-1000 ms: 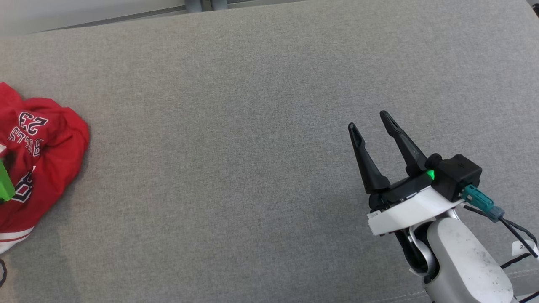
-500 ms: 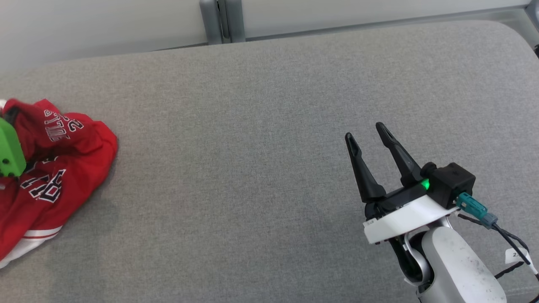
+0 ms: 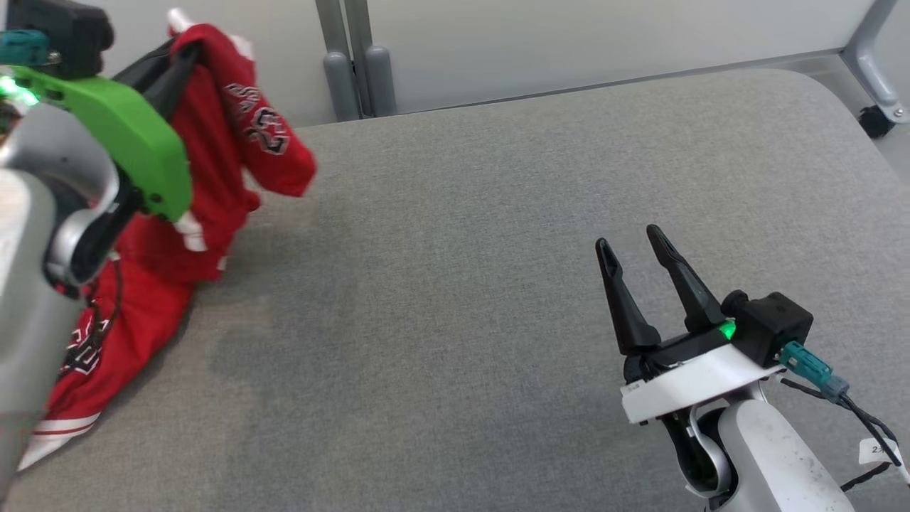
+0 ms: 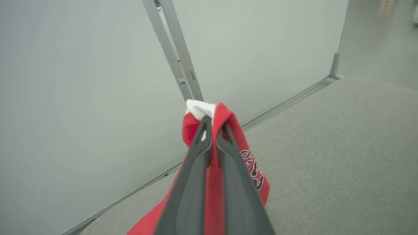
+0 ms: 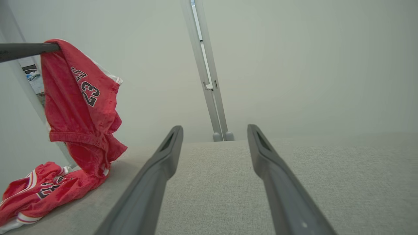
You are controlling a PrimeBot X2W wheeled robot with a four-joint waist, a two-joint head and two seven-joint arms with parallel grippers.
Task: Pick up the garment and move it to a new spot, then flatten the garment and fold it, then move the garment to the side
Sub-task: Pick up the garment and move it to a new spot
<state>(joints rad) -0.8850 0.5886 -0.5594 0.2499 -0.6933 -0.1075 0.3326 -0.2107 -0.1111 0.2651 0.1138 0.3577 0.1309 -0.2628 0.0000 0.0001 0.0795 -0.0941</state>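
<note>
A red jersey [image 3: 213, 178] with white trim and the number 23 hangs from my left gripper [image 3: 186, 53] at the upper left of the head view. That gripper is shut on the garment's top fold [image 4: 212, 117], lifted well above the grey cushion [image 3: 462, 249]. The jersey's lower part [image 3: 106, 355] still trails on the cushion at the left. From the right wrist view the garment [image 5: 81, 107] dangles at the left, its tail [image 5: 39, 192] lying on the surface. My right gripper [image 3: 629, 238] stands open over the cushion at the lower right, with nothing between its fingers [image 5: 163, 160].
A pale wall with a grey upright post [image 3: 348, 57] runs behind the cushion's far edge. A metal leg with a caster [image 3: 878, 117] stands at the far right corner. Bare grey cushion stretches between the two grippers.
My left gripper has risen with the jersey, pulling it off the cushion so most of it hangs in the air. The head camera has tilted up. The right gripper stays open.
</note>
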